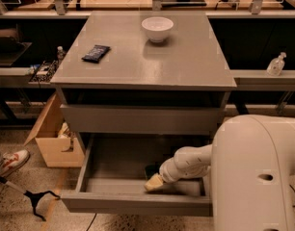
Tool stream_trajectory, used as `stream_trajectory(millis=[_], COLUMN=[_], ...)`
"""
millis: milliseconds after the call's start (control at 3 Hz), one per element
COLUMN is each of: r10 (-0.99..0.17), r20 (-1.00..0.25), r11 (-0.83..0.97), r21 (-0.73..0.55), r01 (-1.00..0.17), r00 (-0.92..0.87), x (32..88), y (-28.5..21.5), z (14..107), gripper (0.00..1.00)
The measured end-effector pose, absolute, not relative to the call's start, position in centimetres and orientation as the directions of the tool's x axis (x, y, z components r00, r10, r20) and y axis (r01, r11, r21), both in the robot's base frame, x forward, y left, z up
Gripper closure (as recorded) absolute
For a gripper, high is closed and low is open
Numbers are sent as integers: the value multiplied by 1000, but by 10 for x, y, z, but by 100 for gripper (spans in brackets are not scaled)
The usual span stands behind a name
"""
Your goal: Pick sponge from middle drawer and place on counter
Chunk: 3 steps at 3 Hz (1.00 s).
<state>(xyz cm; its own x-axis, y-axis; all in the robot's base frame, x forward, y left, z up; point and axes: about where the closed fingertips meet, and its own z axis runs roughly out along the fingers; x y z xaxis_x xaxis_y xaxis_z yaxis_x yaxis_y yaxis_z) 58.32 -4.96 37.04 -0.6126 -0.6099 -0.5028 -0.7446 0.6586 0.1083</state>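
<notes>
Grey middle drawer (133, 203) stands pulled out, and your gripper (154, 182) sits low inside it near the front wall, just beside the dark sponge (151, 170). Whether it has closed on anything, you cannot tell.

Grey table (186, 66) has a white bowl (157, 29) toward the back, black packet (96, 53) on the left; jaws down in the open drawer (123, 158).

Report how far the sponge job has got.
Done: the middle drawer is open. In hand: the gripper is low inside it, at the sponge; whether it has closed on anything, I cannot tell. Left: lifting the sponge and placing it on the counter.
</notes>
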Motion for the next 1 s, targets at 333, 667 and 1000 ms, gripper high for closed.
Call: stream_trajectory(millis=[333, 667, 1000], r10=[-609, -607, -589], r20=[-497, -500, -540], r11=[658, 656, 649], r21=[118, 125, 128], r01=[-743, -744, -750], r00=[-618, -618, -601], x=[581, 579, 577], y=[-48, -47, -49], z=[362, 361, 381], gripper=[41, 65, 88])
